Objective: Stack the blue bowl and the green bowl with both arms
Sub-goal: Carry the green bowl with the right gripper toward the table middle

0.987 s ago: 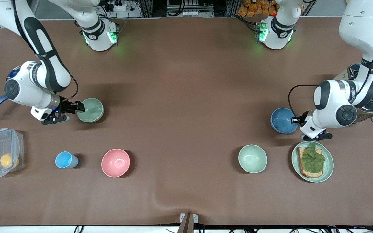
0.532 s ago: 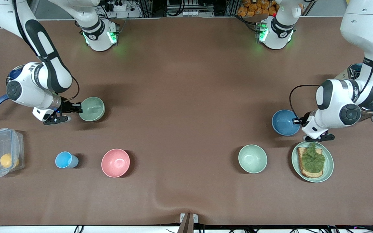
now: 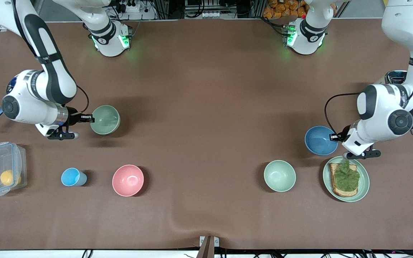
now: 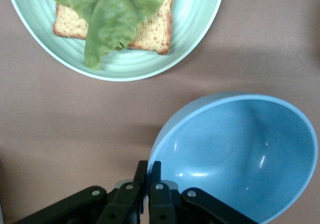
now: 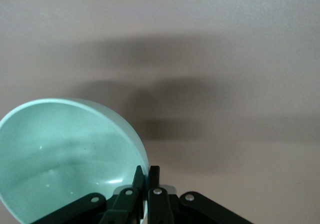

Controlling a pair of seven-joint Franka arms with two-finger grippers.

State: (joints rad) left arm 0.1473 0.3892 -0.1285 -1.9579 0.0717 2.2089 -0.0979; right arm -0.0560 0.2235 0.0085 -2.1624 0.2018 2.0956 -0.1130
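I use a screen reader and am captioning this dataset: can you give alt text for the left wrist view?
The left tool is shut on the rim of the blue bowl, over the brown table. Beside it sits a green plate holding toast topped with lettuce.

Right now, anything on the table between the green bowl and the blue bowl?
Nothing: front view shows bare brown table between green bowl and blue bowl.

right claw [image 3: 84,118] pinching rim of green bowl [image 3: 105,119], over bench [image 3: 206,107] toward right arm's end | left claw [image 3: 335,137] pinching rim of blue bowl [image 3: 320,140], toward left arm's end, just beside plate [image 3: 362,186] with toast [image 3: 343,179] on it | plate nearer the front camera than blue bowl
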